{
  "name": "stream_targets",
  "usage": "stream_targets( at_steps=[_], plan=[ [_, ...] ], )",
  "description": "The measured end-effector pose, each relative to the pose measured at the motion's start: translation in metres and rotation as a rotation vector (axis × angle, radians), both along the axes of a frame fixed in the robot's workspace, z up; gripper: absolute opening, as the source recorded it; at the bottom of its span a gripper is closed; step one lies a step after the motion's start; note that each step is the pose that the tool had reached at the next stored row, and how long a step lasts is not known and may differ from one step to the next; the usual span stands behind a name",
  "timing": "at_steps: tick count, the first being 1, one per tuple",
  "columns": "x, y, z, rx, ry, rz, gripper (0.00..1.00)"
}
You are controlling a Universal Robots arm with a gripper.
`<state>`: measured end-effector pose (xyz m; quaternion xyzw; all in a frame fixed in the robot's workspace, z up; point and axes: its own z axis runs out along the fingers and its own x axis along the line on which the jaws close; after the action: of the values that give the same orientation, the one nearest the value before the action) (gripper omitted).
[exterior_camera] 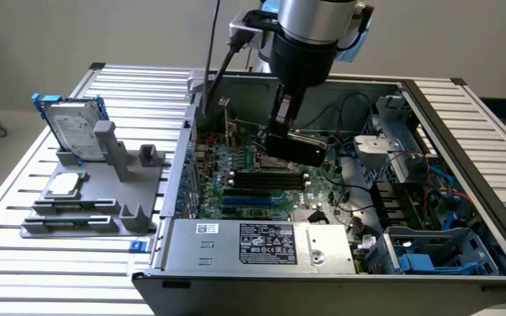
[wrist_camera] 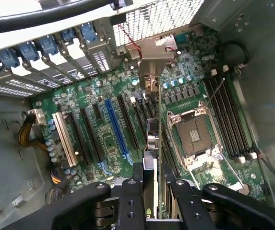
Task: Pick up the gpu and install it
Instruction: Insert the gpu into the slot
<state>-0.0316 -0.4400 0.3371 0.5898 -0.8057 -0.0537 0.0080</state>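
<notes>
My gripper [exterior_camera: 281, 128] hangs over the open computer case [exterior_camera: 262, 243], shut on the gpu [exterior_camera: 297, 150]. The gpu's black shroud shows just below the fingers, held above the green motherboard [exterior_camera: 262, 174]. In the wrist view the gpu [wrist_camera: 151, 143] stands edge-on between my gripper's [wrist_camera: 155, 203] black fingers [wrist_camera: 130, 201]. Its silver end bracket [wrist_camera: 152, 60] reaches toward the case's rear slot openings. The card hovers over the black expansion slots [wrist_camera: 144, 112], between the blue slot [wrist_camera: 115, 127] and the CPU socket [wrist_camera: 195, 136].
On the slatted table at the exterior view's left, a grey fixture [exterior_camera: 86, 204] carries a silver hard drive with blue frame [exterior_camera: 73, 128] and a small square chip [exterior_camera: 66, 184]. Inside the case are the power supply [exterior_camera: 262, 245], cables and drive cages [exterior_camera: 402, 151].
</notes>
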Motion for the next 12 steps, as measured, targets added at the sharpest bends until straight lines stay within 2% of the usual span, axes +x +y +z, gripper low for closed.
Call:
stream_targets(
  at_steps=[7, 10, 12],
  plan=[
    [0.0000, 0.0000, -0.0047, 0.0000, 0.0006, 0.128, 0.27],
    [0.0000, 0.0000, -0.0059, -0.0002, 0.0047, 0.176, 0.27],
    [-0.0008, 0.0000, -0.0069, -0.0019, 0.0053, 0.193, 0.27]
  ],
)
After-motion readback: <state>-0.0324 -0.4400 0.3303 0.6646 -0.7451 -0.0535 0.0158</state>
